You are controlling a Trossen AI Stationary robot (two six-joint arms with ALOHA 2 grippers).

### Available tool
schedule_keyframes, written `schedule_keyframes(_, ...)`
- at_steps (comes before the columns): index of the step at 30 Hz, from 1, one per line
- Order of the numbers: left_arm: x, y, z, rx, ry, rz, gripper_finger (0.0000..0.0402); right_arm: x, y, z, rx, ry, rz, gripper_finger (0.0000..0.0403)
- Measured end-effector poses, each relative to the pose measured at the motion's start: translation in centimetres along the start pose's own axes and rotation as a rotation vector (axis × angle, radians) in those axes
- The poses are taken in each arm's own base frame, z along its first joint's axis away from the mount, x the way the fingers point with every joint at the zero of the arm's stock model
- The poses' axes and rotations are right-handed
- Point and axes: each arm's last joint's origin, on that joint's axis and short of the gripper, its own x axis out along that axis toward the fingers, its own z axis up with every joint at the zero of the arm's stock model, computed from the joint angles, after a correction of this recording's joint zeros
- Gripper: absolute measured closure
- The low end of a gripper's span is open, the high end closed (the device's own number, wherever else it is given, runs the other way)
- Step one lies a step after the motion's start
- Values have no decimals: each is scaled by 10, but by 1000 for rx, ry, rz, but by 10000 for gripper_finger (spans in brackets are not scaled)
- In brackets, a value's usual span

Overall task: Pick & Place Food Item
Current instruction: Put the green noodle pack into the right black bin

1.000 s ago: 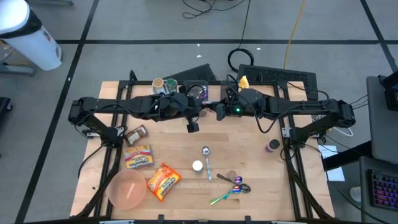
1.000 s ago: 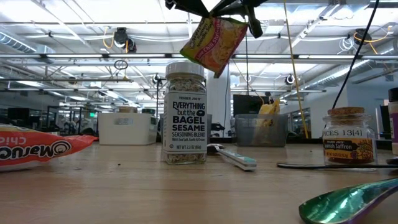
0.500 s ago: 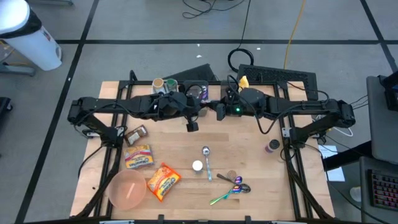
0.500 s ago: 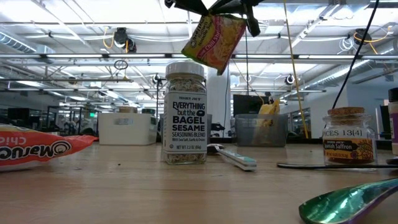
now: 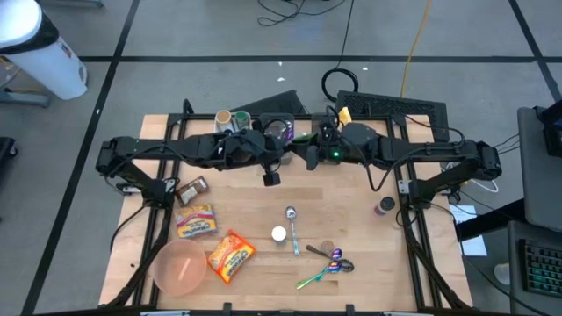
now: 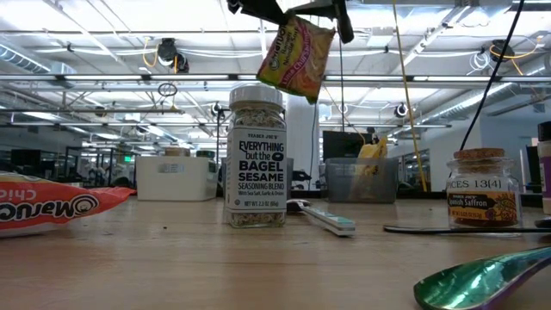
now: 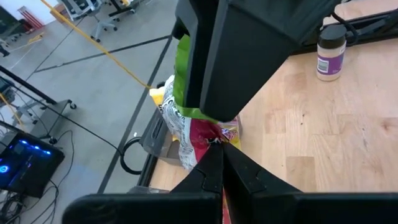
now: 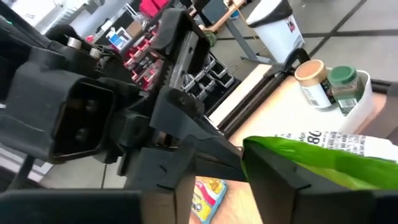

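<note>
Packet point(image 6: 295, 53) now steeper, midair

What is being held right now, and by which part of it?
A noodle packet, pinched at its top edge by the left pincer. The right pincer stands open around its other edge.

I read "Trader Joe's Everything but the Bagel Sesame Seasoning Blend" on the jar point(image 6: 256, 157). Red packet point(image 6: 52, 209) shows "Maruc"; small jar point(image 6: 483, 191) reads "Spanish Saffron".

Bright, even overhead lighting; sharp.
</note>
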Motion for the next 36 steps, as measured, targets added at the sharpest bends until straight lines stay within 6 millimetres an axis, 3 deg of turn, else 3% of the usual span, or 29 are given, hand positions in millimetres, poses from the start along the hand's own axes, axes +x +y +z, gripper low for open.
schedule_keyframes(10,2,-2,-2,9,17,-12,401,-2,10,12,-56,-96,110,221)
schedule_keyframes(20,2,-2,-4,15,35,-14,401,-1,9,14,-97,-68,172,192)
schedule_keyframes(24,2,-1,-4,10,36,-10,401,-11,5,22,-152,-12,214,191)
schedule_keyframes(31,3,2,-6,-3,48,-22,401,-43,-1,37,-267,45,183,201)
schedule_keyframes(36,4,6,-5,-44,18,-69,401,-49,-7,27,-304,151,112,202)
